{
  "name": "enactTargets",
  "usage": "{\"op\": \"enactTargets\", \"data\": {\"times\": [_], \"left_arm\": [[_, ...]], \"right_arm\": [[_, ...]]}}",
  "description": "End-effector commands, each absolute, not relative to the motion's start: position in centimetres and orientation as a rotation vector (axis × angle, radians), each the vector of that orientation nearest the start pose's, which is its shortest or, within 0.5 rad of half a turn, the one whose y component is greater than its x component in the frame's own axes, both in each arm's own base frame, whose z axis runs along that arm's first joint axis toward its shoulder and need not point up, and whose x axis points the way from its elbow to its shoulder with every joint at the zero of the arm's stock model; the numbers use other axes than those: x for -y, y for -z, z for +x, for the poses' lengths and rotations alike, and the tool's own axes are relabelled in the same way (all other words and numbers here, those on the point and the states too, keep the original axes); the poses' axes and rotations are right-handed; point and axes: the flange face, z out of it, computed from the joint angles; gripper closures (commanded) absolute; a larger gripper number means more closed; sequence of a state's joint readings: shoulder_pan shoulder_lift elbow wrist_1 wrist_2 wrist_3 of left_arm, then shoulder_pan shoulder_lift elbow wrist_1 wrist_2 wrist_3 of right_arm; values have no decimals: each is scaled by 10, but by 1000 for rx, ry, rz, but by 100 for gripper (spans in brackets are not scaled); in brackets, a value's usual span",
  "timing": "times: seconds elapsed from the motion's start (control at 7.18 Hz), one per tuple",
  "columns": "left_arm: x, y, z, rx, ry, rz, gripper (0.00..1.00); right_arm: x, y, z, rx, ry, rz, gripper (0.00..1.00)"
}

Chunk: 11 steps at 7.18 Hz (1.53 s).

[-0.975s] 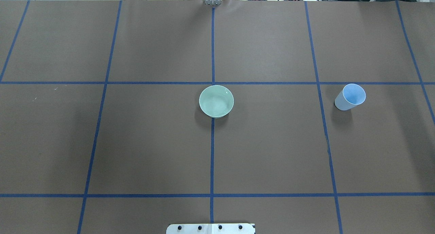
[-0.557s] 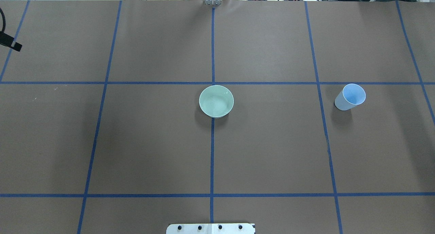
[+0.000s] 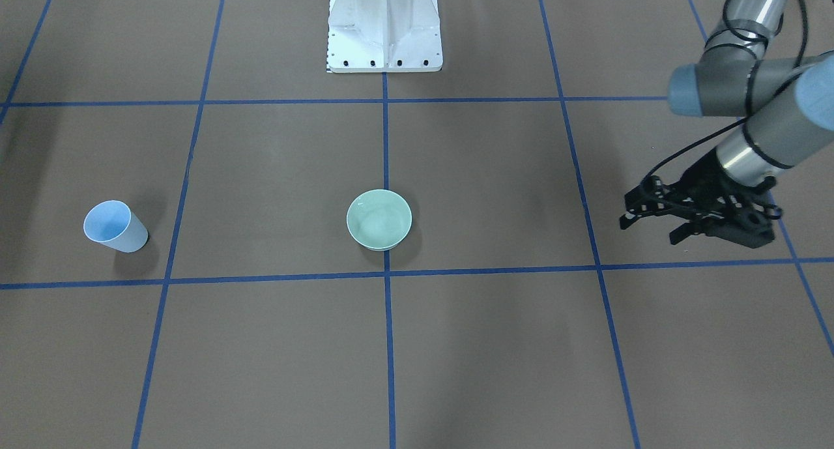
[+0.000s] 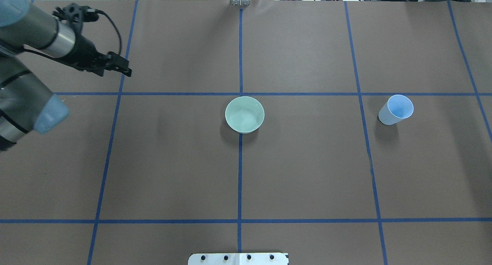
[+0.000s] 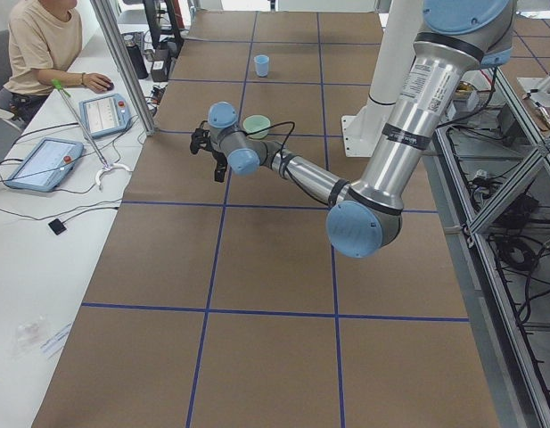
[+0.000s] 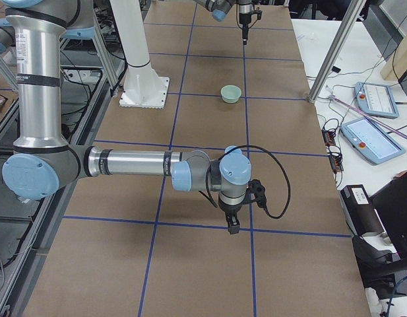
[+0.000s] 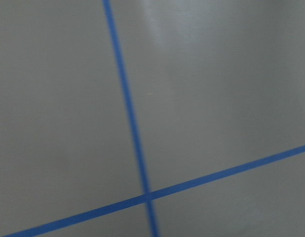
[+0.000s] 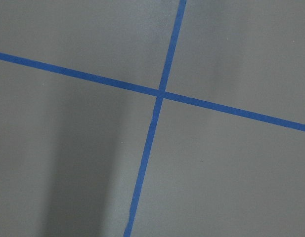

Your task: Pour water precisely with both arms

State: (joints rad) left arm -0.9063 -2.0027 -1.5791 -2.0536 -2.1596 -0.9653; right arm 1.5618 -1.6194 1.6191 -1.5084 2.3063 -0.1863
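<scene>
pale green round glazed bowl (image 4: pixel 245 114), mid brown taped surface (image 4: pixel 307 172). light blue tapered paper cup (image 4: pixel 396 110), upright, well right of bowl. left hand (image 3: pixel 649 231), spread, empty, well left of bowl. right hand (image 6: pixel 231 228), far right of bowl; spread or pressed together: cannot tell. water: cannot tell where.

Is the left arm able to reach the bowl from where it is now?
Probably yes. Nothing stands between the open, empty left gripper and the bowl, so the way looks free. The cup sits beyond the bowl, out of the path.
</scene>
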Motion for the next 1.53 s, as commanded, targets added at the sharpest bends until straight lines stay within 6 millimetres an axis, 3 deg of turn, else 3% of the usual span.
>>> {"op": "enactTargets", "data": {"times": [0.0, 0.28, 0.42, 0.7, 0.98, 1.11, 1.25, 1.39], "left_arm": [[532, -285, 462, -1028, 152, 132, 0], [515, -218, 539, -993, 254, 112, 0], [517, -205, 566, -981, 278, 103, 0], [512, -201, 589, -964, 271, 107, 6], [499, -204, 602, -952, 263, 126, 37], [487, -205, 612, -952, 245, 116, 58], [484, -202, 612, -958, 239, 118, 86], [484, -200, 612, -964, 238, 120, 100]], "right_arm": [[476, -668, 62, 728, 215, 143, 0], [475, -671, 63, 728, 212, 139, 0], [475, -672, 62, 728, 213, 137, 0], [475, -672, 62, 728, 212, 136, 0], [475, -673, 62, 728, 213, 135, 0], [475, -672, 63, 728, 211, 137, 0], [475, -672, 62, 728, 212, 136, 0], [475, -673, 62, 728, 211, 135, 0]]}}
